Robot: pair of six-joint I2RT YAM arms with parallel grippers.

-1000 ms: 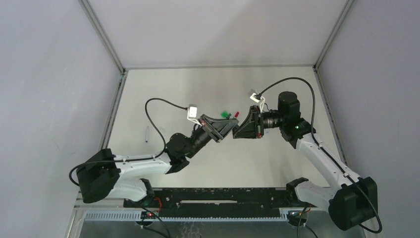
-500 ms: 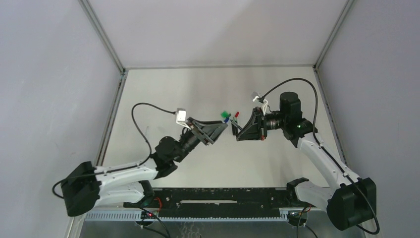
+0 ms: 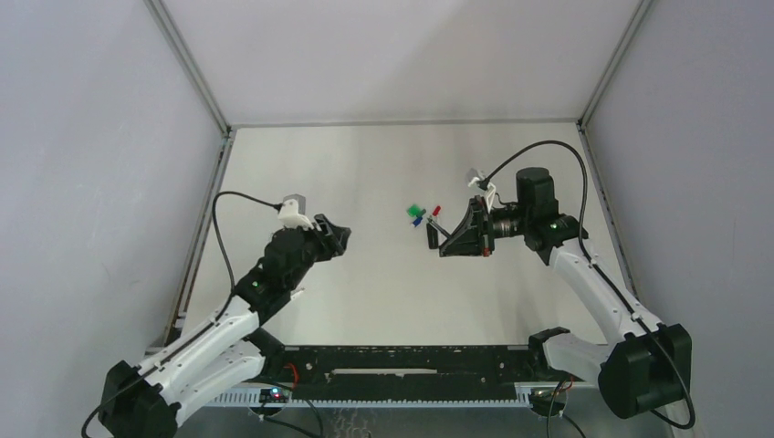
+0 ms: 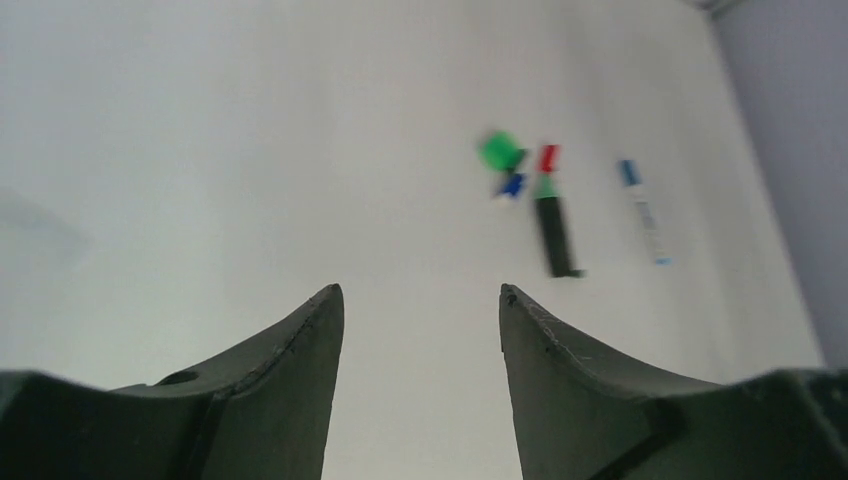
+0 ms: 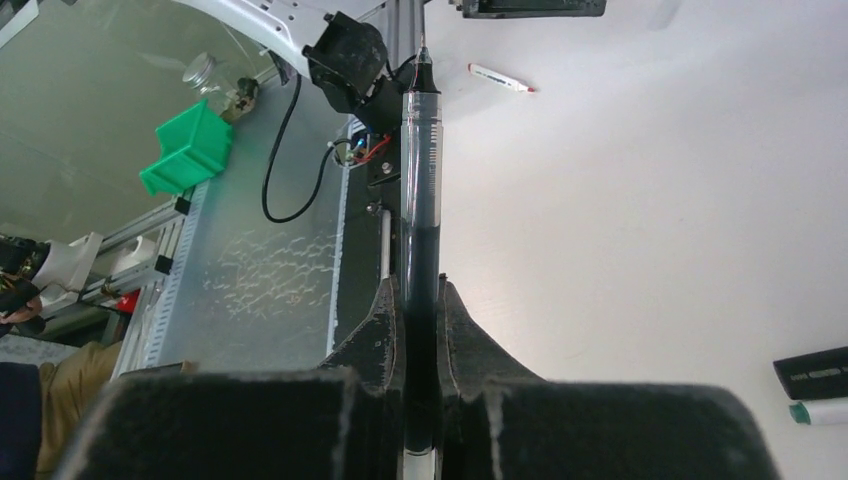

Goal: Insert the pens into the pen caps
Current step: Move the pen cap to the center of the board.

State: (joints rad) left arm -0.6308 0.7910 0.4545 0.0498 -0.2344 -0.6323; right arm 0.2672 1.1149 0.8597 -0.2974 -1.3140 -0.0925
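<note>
Presently, the right gripper (image 5: pixel 420 285) is clamped on a slim pen with a clear and dark barrel (image 5: pixel 420 180), whose long axis runs straight out from the jaws. From above, the pen points left and slightly away, toward a tiny green plastic cap (image 3: pixel 414 211), a tiny blue plastic cap (image 3: pixel 418 222) and a tiny red plastic cap (image 3: pixel 436 211), clustered just beyond its tip. The left gripper (image 4: pixel 420 292) hangs wide and empty, well apart from the caps, which lie to its right. Its wrist view also shows a black block with a green-ended piece beside it and a white blue-ended pen (image 4: pixel 645 212) near them. Bare pale tabletop (image 3: pixel 365 164) surrounds the cluster, leaving open room.
</note>
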